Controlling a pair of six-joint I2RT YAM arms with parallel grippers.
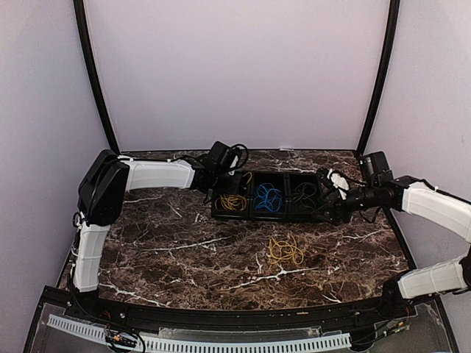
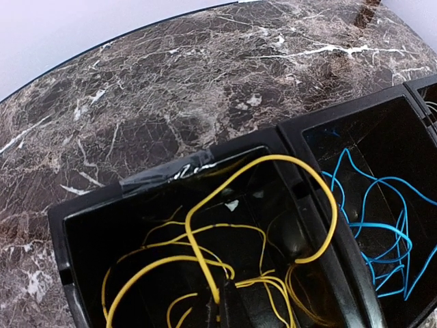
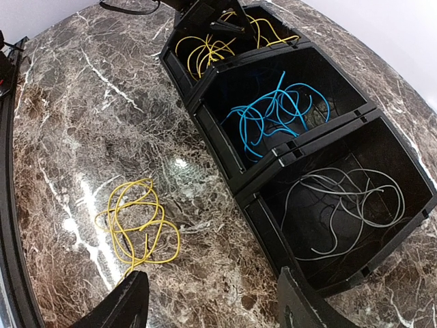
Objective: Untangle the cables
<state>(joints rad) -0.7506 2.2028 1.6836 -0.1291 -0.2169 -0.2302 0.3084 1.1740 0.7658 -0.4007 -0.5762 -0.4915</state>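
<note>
Nearest to the arms, a loose yellow coil lies on the table, apart from the tray behind it. The right gripper hangs empty, its jaws wide, above the table just beside the right end of the tray. Further back, the tray has yellow cables in its left compartment, a blue cable in the middle and a grey cable on the right, and the left gripper is closed on one of the yellow cables inside the left compartment.
</note>
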